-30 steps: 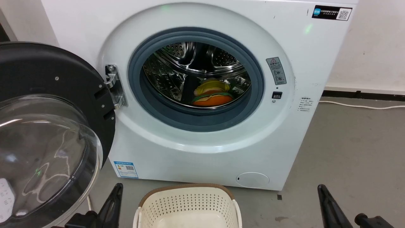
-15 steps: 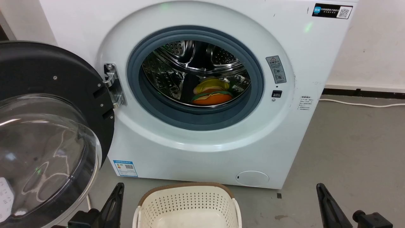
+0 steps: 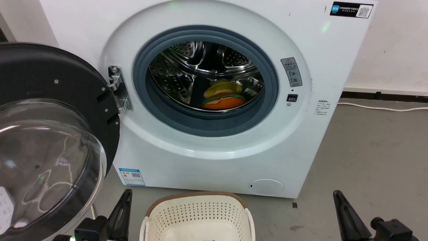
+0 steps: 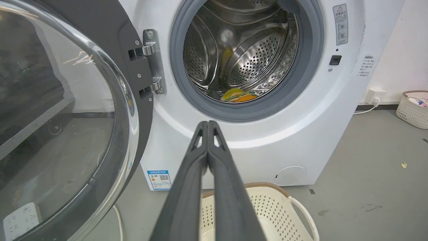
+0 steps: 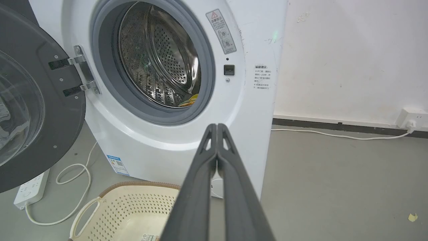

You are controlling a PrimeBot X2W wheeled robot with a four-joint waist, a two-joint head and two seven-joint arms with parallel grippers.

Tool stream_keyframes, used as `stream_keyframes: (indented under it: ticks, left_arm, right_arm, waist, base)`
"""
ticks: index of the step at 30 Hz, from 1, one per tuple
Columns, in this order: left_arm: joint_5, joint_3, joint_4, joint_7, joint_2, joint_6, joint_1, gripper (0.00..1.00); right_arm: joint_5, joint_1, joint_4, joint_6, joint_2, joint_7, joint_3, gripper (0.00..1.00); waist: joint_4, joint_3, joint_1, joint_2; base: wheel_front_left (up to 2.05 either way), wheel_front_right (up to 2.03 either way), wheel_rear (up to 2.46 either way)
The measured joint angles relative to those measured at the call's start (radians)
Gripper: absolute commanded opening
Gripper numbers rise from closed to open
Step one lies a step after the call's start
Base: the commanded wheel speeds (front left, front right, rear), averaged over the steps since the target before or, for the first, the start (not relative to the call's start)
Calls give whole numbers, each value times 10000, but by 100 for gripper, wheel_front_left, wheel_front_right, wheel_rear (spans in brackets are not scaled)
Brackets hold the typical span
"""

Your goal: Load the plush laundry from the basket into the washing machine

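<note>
The plush doll (image 3: 223, 97) lies on the bottom of the steel drum inside the white washing machine (image 3: 207, 147), showing yellow, green and orange; it also peeks over the gasket as the doll (image 4: 238, 95) and the doll (image 5: 190, 100). The round black-framed door (image 3: 50, 134) stands swung open at the left. The cream basket (image 3: 199, 214) sits on the floor before the washer, with only a small printed label partly visible inside it. My left gripper (image 3: 125, 197) is low at the basket's left and my right gripper (image 3: 336, 196) at its right. Both are shut on nothing, fingers pressed together: left gripper (image 4: 208, 124), right gripper (image 5: 216, 127).
A white power strip (image 5: 30, 189) with a looping cable (image 5: 75, 182) lies on the grey floor under the open door. Another cable (image 5: 334, 135) runs along the wall to a socket (image 5: 413, 120). A second basket (image 4: 414, 108) stands far right by the wall.
The whole head view has shifted slightly, so the camera moved. Both grippers show a little more at the bottom edge. The doll and basket lie as before.
</note>
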Motion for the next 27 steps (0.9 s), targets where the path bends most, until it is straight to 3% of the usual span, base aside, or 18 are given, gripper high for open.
stream_keyframes:
  ticks: [27]
  left_arm:
    - [514, 265, -142, 550, -395, 84, -222, 0]
  right_arm:
    - [-328, -352, -15, 0, 0, 539, -40, 0]
  waist:
    - [-40, 137, 0, 0]
  base:
    - [0, 0, 0]
